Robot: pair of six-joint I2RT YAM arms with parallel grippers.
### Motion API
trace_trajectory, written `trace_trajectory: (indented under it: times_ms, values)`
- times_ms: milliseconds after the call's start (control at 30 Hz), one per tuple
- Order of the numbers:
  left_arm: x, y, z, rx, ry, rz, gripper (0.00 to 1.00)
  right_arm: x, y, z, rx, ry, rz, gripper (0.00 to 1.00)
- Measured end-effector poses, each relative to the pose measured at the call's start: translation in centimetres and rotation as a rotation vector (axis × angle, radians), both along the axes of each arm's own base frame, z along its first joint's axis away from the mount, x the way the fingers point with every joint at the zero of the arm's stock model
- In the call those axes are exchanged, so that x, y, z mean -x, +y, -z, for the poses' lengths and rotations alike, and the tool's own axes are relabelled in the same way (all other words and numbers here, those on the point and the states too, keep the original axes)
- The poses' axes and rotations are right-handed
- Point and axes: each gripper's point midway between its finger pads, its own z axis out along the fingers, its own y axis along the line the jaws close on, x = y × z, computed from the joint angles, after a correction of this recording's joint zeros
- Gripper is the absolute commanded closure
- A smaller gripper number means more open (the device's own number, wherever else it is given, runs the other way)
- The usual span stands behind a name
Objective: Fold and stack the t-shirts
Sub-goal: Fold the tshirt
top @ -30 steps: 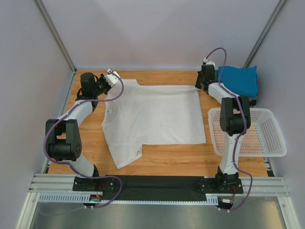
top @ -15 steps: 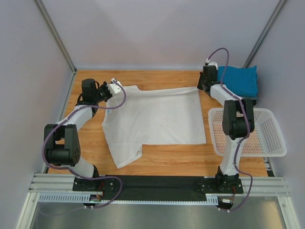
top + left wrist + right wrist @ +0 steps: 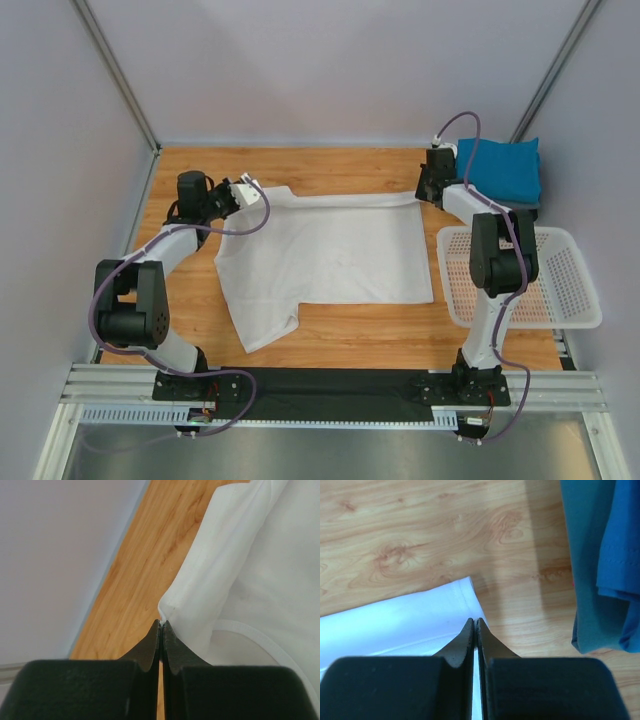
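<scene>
White t-shirt (image 3: 330,250) lies flat mid-frame; left gripper (image 3: 161,624) and right gripper (image 3: 474,621) pinch its upper corners, clamped on cloth. Upper edge now sits lower in frame than a second ago: fold starting

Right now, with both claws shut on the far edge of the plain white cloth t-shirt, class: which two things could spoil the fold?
1. The left claw pinches only a thin tip of the plain white cloth t-shirt, so the cloth could slip free when pulled.
2. The right claw grips the hem corner close to the folded teal blue cloth t-shirt; a wide swing might disturb it.
</scene>
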Motion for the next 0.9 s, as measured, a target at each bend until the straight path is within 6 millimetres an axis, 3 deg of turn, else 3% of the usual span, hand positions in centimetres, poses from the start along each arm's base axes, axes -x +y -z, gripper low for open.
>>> trace_trajectory:
  times_ms: [267,667,900]
  values:
    - [1.3,0.2,2.2,-0.059,0.029,-0.002,1.00,0.6,0.0,0.5,0.002,0.024,-0.001,1.00]
    - [3.3,0.0,3.4,-0.113,0.037,0.004,1.00,1.1,0.1,0.8,-0.004,0.055,-0.011,0.99]
    - [3.4,0.2,2.9,-0.120,0.029,-0.013,0.98,1.2,0.5,0.8,-0.017,0.061,-0.026,0.80]
